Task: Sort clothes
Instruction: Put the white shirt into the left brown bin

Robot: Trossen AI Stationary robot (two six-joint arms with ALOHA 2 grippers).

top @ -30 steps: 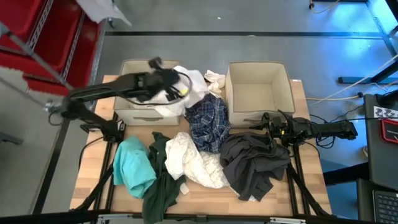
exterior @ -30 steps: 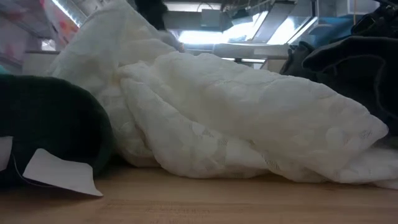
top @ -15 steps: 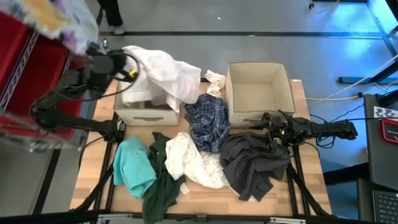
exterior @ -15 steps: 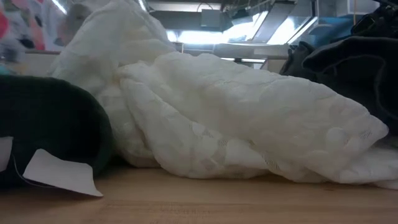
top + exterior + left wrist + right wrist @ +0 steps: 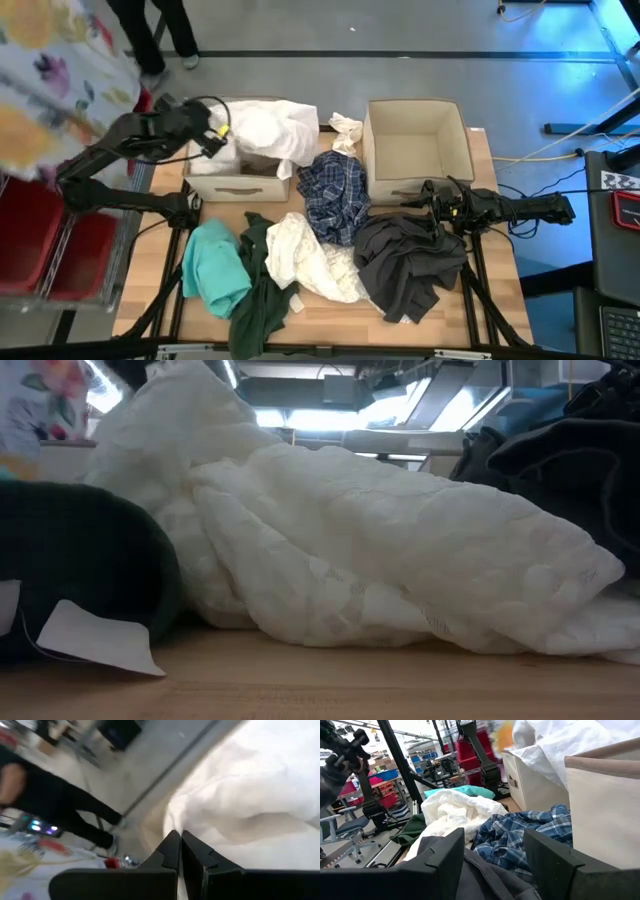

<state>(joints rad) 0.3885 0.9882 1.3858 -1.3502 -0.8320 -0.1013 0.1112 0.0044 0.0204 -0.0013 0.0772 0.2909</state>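
Wooden bench (image 5: 470,300), 2 beige boxes at back: my left end effector (image 5: 213,135), pressed together w/ white garment pinched, sits at left box (image 5: 240,183) where white garment (image 5: 268,128) drapes, apparently sorted; right end effector (image 5: 437,203) spread idle over dark grey garment (image 5: 405,265); plaid shirt (image 5: 336,195), teal garment (image 5: 215,265), dark green garment (image 5: 258,290), cream garment (image 5: 312,258) unsorted.

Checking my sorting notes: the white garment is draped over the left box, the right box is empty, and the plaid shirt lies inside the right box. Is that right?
Not quite. The high view shows the blue plaid shirt lying on the table between the boxes, not inside the right box. The rest stands: the white garment is draped over the left box, and the right box is empty.
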